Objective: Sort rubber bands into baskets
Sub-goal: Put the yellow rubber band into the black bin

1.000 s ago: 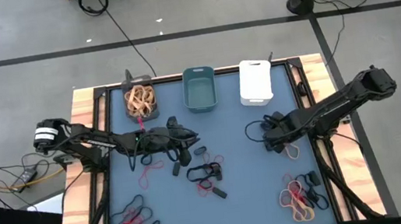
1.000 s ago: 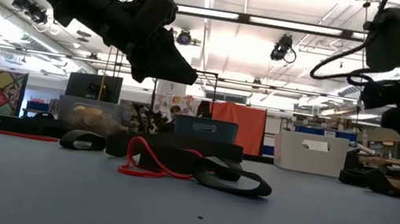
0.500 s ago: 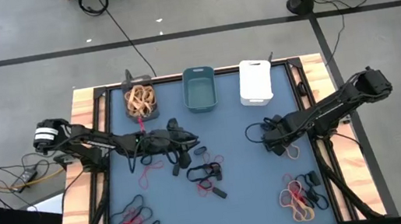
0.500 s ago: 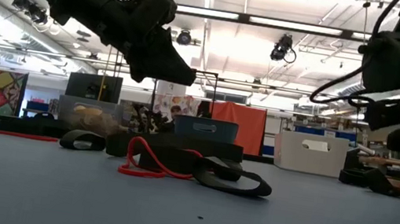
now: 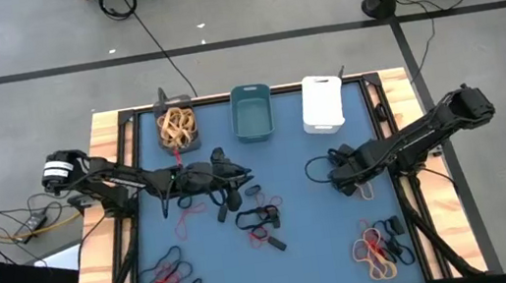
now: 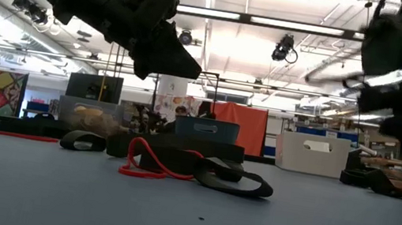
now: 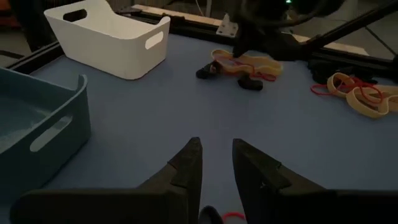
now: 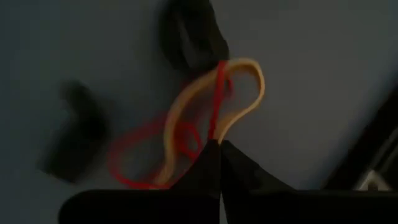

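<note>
The right gripper [image 8: 217,144] had snapped closed, seemingly pinching a tan and a red band [image 8: 217,93]; the left gripper [image 7: 216,163] stayed slightly parted, empty.

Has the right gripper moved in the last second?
Yes, slightly. In the high view the right gripper has edged toward the table's middle, away from the right rail, and has shut on a tan and a red band.

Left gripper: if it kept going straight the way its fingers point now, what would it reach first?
The left gripper faces bare blue table. Beyond that, roughly in line, lies the small clump of tan, red and black rubber bands under the right arm. Depth is unclear, so the table mat may come first.
</note>
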{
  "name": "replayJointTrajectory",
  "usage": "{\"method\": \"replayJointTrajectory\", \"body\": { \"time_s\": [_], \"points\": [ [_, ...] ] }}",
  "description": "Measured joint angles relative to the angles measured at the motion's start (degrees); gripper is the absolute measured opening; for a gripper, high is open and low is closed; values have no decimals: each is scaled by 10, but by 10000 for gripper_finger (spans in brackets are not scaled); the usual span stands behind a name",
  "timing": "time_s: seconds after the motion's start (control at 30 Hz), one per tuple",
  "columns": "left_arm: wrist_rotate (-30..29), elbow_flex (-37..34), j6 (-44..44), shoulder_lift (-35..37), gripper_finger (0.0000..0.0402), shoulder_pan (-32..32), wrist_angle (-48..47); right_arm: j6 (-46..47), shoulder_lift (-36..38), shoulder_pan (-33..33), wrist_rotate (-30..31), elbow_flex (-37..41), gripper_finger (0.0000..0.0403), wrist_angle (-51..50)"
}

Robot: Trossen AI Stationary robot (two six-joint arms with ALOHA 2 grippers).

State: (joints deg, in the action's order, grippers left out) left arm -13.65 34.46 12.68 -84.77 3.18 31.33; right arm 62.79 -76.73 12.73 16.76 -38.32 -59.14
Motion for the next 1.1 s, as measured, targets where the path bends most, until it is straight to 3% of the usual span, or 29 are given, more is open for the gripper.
{"method": "replayJointTrajectory", "body": {
  "time_s": [0.2, 0.33, 0.67, 0.87, 1.1],
  "points": [
    [0, 0, 27, 0, 94, 0, 46, -51, 0, 46, 102, -90, 4, 4],
    [1, 0, 27, 0, 94, 3, 86, -119, 0, 80, 167, -134, 2, 57],
    [2, 0, -35, 0, 100, 41, 182, -288, 0, 92, 193, -145, 2, 278],
    [3, 0, -35, 0, 140, 48, 186, -359, 0, 87, 211, -145, 2, 357],
    [3, 30, -35, -58, 228, 48, 203, -386, 0, 77, 231, -145, 2, 374]
  ]
}}
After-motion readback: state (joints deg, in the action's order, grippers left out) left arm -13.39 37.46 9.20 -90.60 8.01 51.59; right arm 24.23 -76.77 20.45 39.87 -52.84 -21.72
